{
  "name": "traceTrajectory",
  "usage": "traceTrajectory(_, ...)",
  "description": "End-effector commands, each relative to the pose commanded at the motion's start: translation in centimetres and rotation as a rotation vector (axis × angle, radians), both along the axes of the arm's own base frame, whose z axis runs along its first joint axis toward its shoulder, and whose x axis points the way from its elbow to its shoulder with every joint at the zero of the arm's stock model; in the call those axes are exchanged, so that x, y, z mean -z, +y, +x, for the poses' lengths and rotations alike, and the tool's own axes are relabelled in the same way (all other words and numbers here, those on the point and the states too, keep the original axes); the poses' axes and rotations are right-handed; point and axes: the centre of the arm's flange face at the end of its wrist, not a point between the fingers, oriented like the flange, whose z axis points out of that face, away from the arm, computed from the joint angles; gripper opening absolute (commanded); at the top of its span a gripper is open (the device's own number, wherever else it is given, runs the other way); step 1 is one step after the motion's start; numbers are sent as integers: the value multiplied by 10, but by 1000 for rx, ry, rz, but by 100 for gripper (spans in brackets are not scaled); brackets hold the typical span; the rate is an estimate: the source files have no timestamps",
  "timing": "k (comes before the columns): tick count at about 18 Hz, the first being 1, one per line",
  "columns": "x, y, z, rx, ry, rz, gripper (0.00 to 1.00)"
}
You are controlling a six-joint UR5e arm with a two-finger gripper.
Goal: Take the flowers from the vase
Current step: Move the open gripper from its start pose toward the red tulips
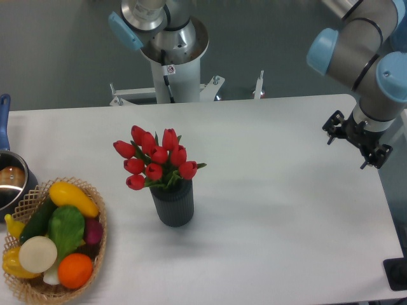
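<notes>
The flowers [156, 159], a bunch of red tulip buds with green stems, stand upright in the vase [173, 202], a small dark ribbed cylinder left of the table's middle. My gripper [356, 138] shows only as a black piece at the end of the arm, over the table's right edge. It is far to the right of the flowers and a little further back. Its fingers cannot be made out, and nothing is seen held in it.
A wicker basket [95, 254] of colourful fruit and vegetables sits at the front left corner. Behind it, a metal pot [11, 181] with a blue handle is cut off by the left edge. The arm's base [172, 70] stands behind the table's far edge.
</notes>
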Motion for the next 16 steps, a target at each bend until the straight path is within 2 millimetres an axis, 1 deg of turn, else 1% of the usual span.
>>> traceTrajectory(2,1,0,0,2,-3,-1,100)
traceTrajectory(4,-6,0,4,14,0,3,100)
traceTrajectory(5,-15,0,12,21,8,4,100)
traceTrajectory(6,-16,-3,21,21,14,4,100)
traceTrajectory(7,-18,-7,27,15,15,-5,100)
traceTrajectory(8,-27,-18,34,8,33,-35,100)
traceTrajectory(9,-30,-28,34,-6,40,-49,100)
traceTrajectory(11,-27,-33,48,-21,40,-51,100)
traceTrajectory(12,-30,-37,44,-32,90,-30,100)
traceTrajectory(13,-28,-42,42,-45,118,-16,100)
traceTrajectory(14,-18,-45,46,-47,106,-15,100)
traceTrajectory(15,-15,-45,50,-47,101,-18,100)
traceTrajectory(16,-18,-48,55,-50,102,-16,100)
